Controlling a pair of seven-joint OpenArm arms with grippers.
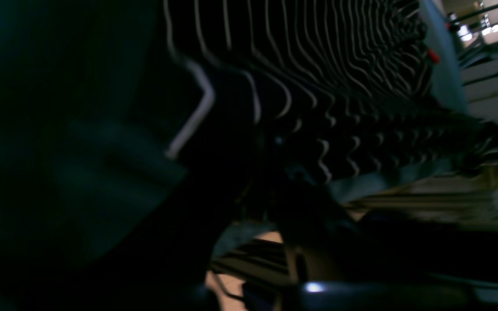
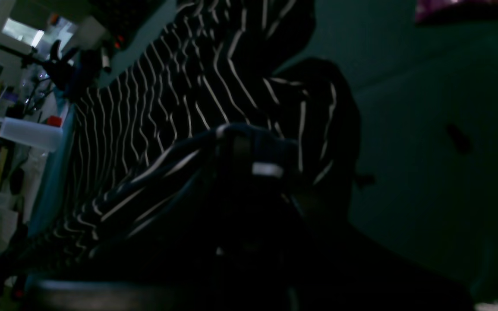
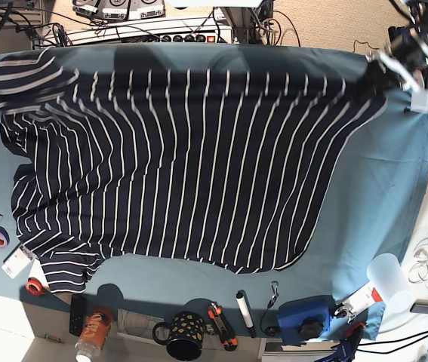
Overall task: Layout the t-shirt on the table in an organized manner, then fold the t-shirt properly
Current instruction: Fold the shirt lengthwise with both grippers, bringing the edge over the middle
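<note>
the t-shirt [image 3: 176, 166] covers most of the table [image 3: 364, 219], from its top edge nearly to the bottom edge. bare cloth lies along the right edge and in a strip below the hem. the bottom edge is crowded: a spotted mug [image 3: 186, 334], a white marker [image 3: 244, 312], a blue box [image 3: 303, 317]. tape rolls [image 3: 1, 237] sit by the left edge.

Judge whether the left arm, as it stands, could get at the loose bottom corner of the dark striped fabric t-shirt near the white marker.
Probably not yet: the left end effector is shut on the dark striped fabric t-shirt at the far corner, and must release first.
</note>
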